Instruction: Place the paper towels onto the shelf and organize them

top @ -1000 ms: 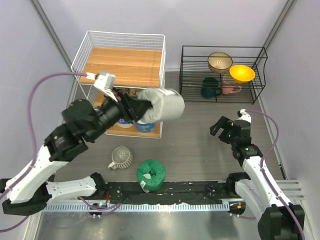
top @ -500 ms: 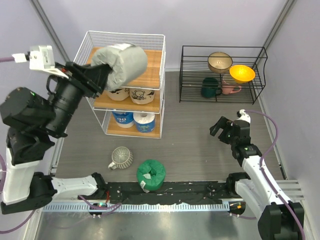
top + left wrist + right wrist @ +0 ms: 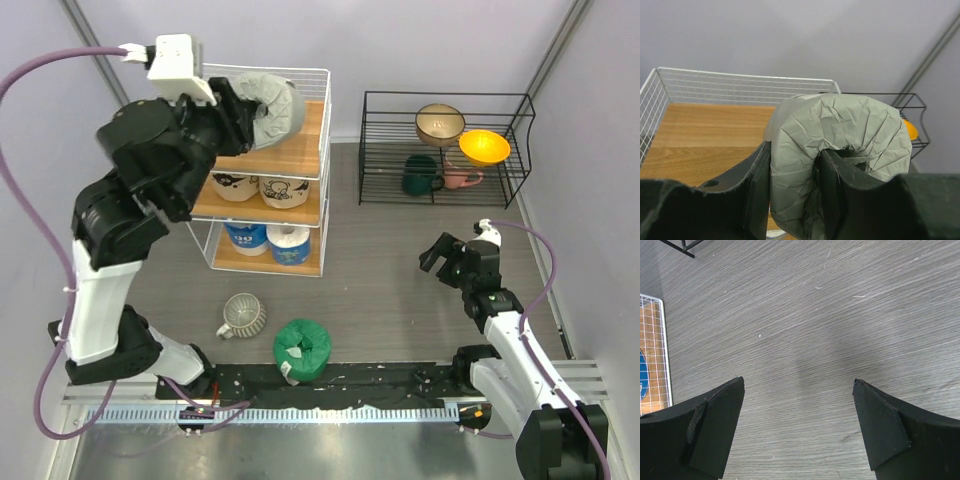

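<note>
1. Left wrist view: left pincer (image 3: pixel 795 187) pinches crinkled grey wrapped paper-towel roll (image 3: pixel 850 130) over top board of white wire shelf (image 3: pixel 700 130); roll's underside hidden.
2. Right wrist view: right pincer (image 3: pixel 797 427) spread above grey desk (image 3: pixel 805 315).

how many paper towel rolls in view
6: grey one in the left gripper over the top shelf board, two tan on the middle board, two blue-white on the bottom, green one on the table.

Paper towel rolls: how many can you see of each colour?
Tan cartoon-print wrapped rolls: 2
Blue-and-white wrapped rolls: 2
Grey wrapped roll: 1
Green wrapped roll: 1
Total: 6
</note>
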Controlling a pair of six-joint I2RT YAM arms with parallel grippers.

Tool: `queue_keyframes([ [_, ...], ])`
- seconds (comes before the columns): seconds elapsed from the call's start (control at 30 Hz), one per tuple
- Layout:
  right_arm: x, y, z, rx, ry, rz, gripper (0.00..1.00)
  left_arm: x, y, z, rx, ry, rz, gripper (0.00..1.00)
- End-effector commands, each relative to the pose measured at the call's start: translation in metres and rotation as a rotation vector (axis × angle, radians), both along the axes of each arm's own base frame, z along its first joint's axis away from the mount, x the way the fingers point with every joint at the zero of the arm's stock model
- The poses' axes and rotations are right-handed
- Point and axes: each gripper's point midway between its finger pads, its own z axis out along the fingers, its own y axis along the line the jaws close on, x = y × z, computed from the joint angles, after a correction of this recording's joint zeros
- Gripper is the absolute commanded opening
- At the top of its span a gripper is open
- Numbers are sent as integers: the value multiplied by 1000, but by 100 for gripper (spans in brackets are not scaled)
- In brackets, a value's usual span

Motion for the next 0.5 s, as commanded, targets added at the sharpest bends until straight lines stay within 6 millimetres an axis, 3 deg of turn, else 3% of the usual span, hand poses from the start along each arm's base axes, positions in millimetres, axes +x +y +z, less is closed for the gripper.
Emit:
queue_keyframes([
  [0.0,6,1,11,2,-50,1,95,22,3,-12,-27,30,7,38],
  [0.2,5,0,9,-1,-43,-2,95,41,12,-14,-55,17,25,36],
  [0.47,6,-1,6,-7,-32,-5,96,60,-9,-25,-75,53,-52,36],
])
